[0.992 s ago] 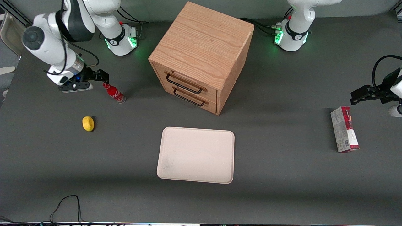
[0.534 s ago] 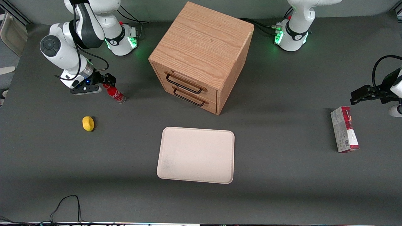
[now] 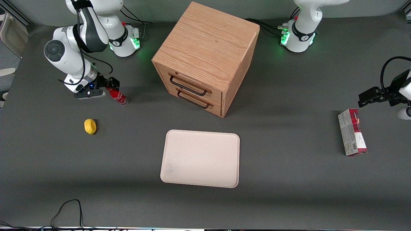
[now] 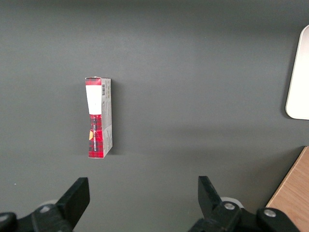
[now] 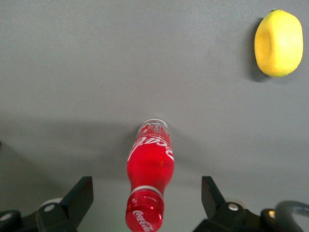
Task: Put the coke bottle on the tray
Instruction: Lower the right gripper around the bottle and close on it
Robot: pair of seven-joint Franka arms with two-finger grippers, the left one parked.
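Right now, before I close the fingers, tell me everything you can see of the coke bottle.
The coke bottle is slim and red, with a red cap, a white script logo and a clear base; it looks like plastic. It stands upright on the dark table, farther from the front camera than the yellow lemon-like object. The gripper is open, its fingers straddling the neck on either side without touching. Only the table touches it.
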